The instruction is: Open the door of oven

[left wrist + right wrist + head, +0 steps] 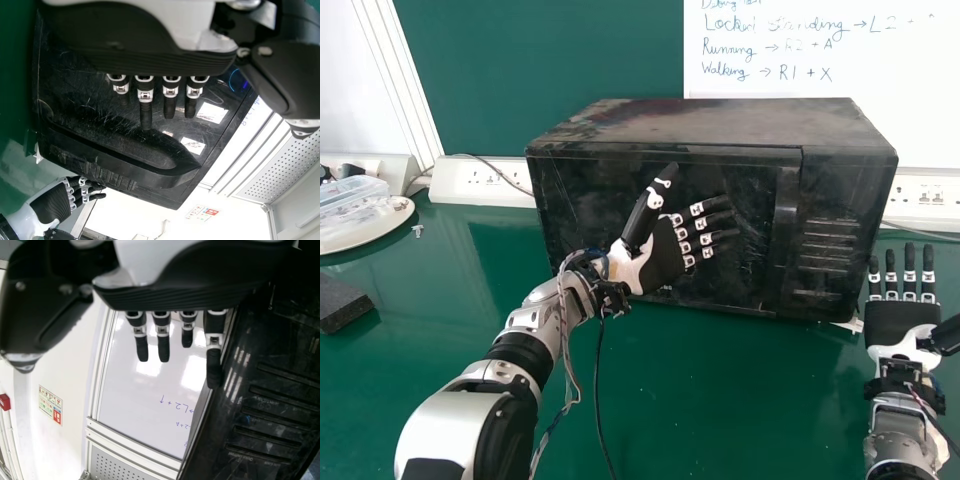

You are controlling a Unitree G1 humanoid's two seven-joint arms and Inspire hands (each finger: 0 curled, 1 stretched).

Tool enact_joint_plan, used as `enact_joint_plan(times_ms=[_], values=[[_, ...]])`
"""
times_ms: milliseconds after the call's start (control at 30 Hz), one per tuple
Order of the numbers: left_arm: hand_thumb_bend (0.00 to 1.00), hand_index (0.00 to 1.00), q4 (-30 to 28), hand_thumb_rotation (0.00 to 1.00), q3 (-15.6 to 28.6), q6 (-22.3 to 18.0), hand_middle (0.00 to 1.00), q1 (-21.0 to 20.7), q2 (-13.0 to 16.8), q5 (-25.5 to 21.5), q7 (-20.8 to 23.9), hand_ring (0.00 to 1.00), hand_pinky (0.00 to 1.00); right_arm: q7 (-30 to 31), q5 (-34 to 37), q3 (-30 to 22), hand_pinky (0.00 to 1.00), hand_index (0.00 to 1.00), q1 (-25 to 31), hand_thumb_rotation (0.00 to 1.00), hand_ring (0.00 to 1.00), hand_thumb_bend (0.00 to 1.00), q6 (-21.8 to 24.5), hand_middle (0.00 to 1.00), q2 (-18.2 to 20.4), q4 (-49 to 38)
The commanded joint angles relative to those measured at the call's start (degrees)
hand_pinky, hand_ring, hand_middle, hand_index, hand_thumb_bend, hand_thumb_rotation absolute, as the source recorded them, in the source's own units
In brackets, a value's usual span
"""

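Observation:
The black oven [700, 125] stands on the table with its door closed; its vertical handle [783, 235] is right of the door's middle. My left hand [667, 252] is in front of the door, left of the handle, its fingers straight and pointing toward the handle. In the left wrist view my left hand [145, 107] hangs over the scratched door, apart from the handle [145, 167]. My right hand [902, 318] is beside the oven's right side, fingers straight; in the right wrist view my right hand [162, 342] is beside the oven's slotted panel [265, 415].
The green table [700, 400] carries a plate [365, 225] with a clear plastic box [358, 195] and a dark foam block [340, 300] on the left. Socket strips [480, 182] run behind the oven, and a whiteboard [910, 120] stands at the back.

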Motion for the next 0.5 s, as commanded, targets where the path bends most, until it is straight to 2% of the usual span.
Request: enact_joint_plan(times_ms=[0, 467], values=[[0.99, 0.92, 0.31, 0.81, 0.07, 0.45, 0.93, -0.35, 0.14, 0.02, 0.39, 0.87, 0.68, 0.25, -0.59, -0.36, 0.81, 1.00, 1.89, 0.92, 0.91, 1.00, 0.18, 1.00, 0.70, 1.23], [1.00, 0.96, 0.80, 0.82, -0.76, -0.20, 0.95, -0.57, -0.72, 1.18, 2.33, 0.88, 0.72, 0.25, -0.67, -0.36, 0.80, 1.00, 1.84, 0.89, 0.90, 1.00, 0.03, 1.00, 0.66, 1.34]])
